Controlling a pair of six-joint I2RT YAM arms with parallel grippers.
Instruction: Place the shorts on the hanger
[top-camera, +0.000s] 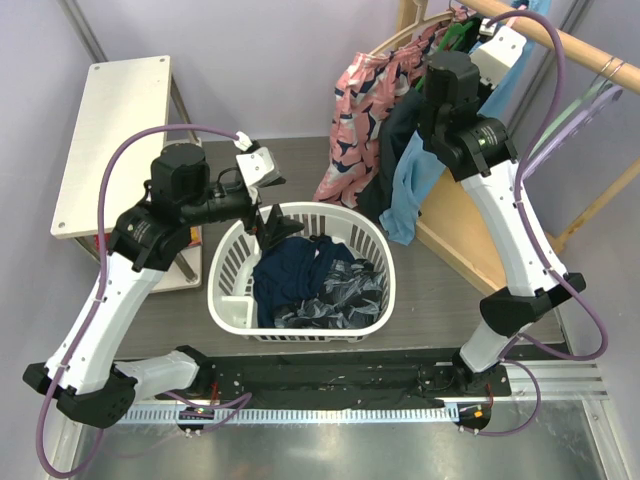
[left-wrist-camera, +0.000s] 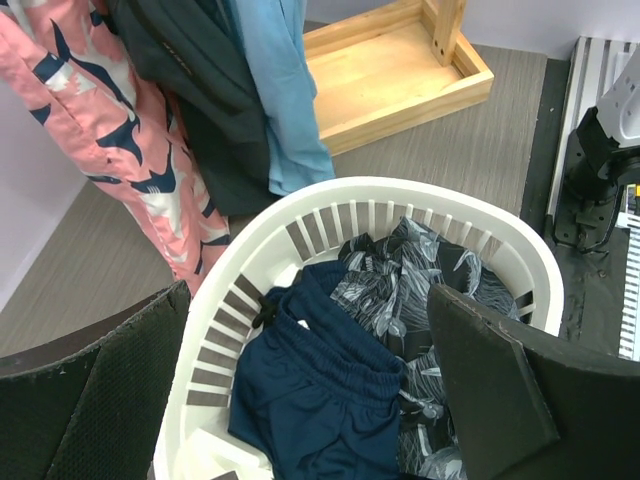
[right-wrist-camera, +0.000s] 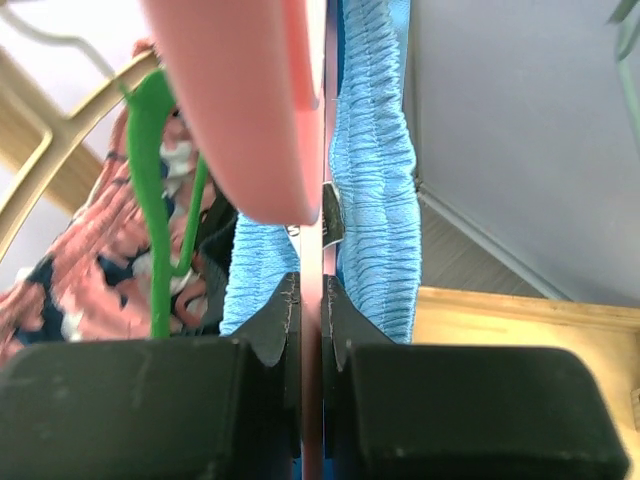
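Sky-blue shorts, ruched waistband, against pink hanger, right gripper pinching hanger

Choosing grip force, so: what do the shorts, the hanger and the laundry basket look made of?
The shorts: soft fabric, matte, waistband gathered in fine elastic-looking ribs. The hanger: probably plastic, smooth even pink, though blurred here. The basket: moulded white plastic, slotted walls, smooth rim.
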